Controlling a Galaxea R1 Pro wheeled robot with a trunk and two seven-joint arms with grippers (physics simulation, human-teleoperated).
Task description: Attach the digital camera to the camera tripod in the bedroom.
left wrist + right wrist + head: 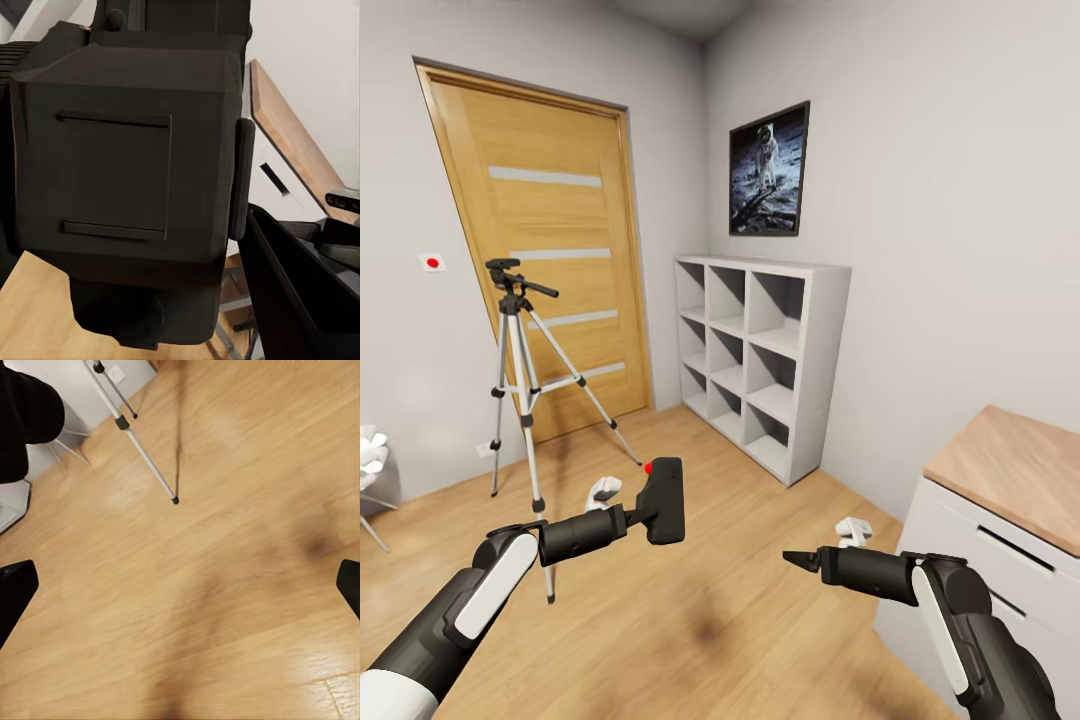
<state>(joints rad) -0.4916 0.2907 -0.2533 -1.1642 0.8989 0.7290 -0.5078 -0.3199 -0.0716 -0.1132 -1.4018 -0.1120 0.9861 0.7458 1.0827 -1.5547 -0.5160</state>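
Note:
The digital camera (665, 500), a black block with a small red spot, is held out over the wood floor with my left gripper (635, 517) shut on it. In the left wrist view the camera's flat black body (120, 165) sits right in front of the lens, beside one dark finger (292, 292). The camera tripod (520, 380) stands behind it before the door, silver legs spread, its black head (506, 272) bare, with the pan handle pointing right. My right gripper (800, 560) hovers open and empty over the floor (180, 592). Two tripod legs show beyond it.
A striped wooden door (550, 250) is behind the tripod. The white cube shelf (765, 360) stands against the right wall under the astronaut picture (768, 170). A white dresser with a wood top (1010, 480) is close on my right, and a white chair (370, 460) is at the left edge.

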